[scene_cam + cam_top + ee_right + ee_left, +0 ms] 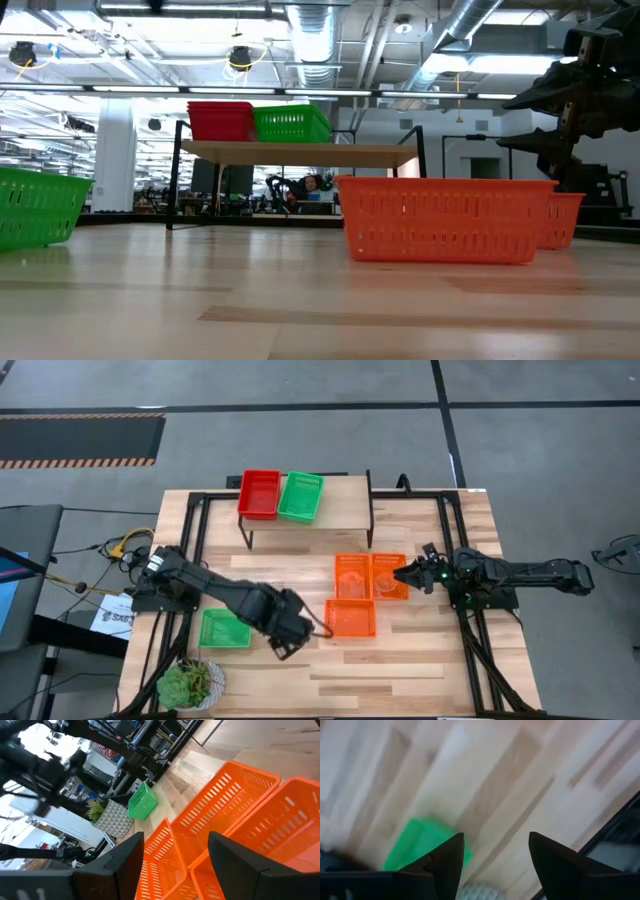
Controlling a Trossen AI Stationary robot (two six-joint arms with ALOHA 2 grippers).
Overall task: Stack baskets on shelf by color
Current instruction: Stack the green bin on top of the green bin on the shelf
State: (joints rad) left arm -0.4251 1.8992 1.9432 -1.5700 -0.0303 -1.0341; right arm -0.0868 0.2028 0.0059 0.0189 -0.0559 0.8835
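While the left gripper (288, 643) hangs spread beside the orange basket's (351, 618) nine-o'clock edge, the right gripper (408, 575) gapes at three.

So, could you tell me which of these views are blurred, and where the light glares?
Left wrist view: smeared; the green basket and table planks lack crisp edges past the open left gripper. Right wrist view: orange baskets sharp, the far arm streaked. Low view: ceiling lights glare brightly; tabletop shows a soft sheen.
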